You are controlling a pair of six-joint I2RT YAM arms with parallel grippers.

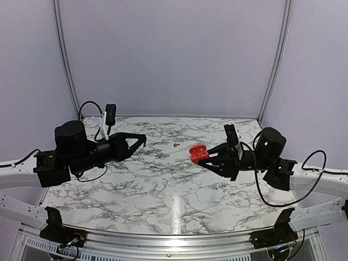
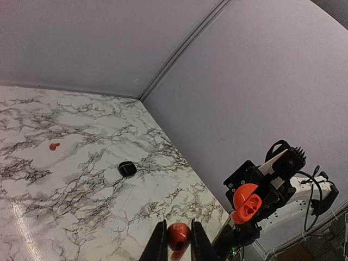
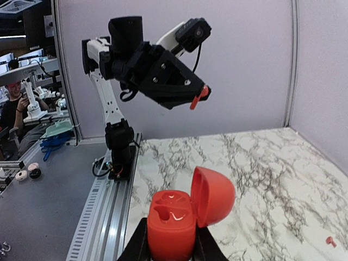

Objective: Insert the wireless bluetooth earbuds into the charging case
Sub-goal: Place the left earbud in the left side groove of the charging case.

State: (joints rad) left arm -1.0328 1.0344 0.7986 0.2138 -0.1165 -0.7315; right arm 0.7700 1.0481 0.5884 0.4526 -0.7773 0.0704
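My left gripper (image 2: 178, 232) is shut on a small red earbud (image 2: 178, 235), held up in the air above the table's left side (image 1: 143, 141). My right gripper (image 3: 171, 235) is shut on the red charging case (image 3: 172, 222), whose lid (image 3: 213, 196) stands open and whose two moulded pockets look empty. The case hangs above the table's middle right (image 1: 197, 154) and faces the left gripper (image 3: 198, 98) across a gap. A second red earbud (image 1: 175, 145) lies loose on the marble between the two grippers, also visible as a red earbud (image 2: 54, 146) in the left wrist view.
A small black oval case (image 2: 127, 168) lies shut on the marble table (image 1: 163, 185) towards its right edge. Purple walls close in the back and sides. An aluminium rail (image 3: 103, 217) runs along the near edge by the arm bases.
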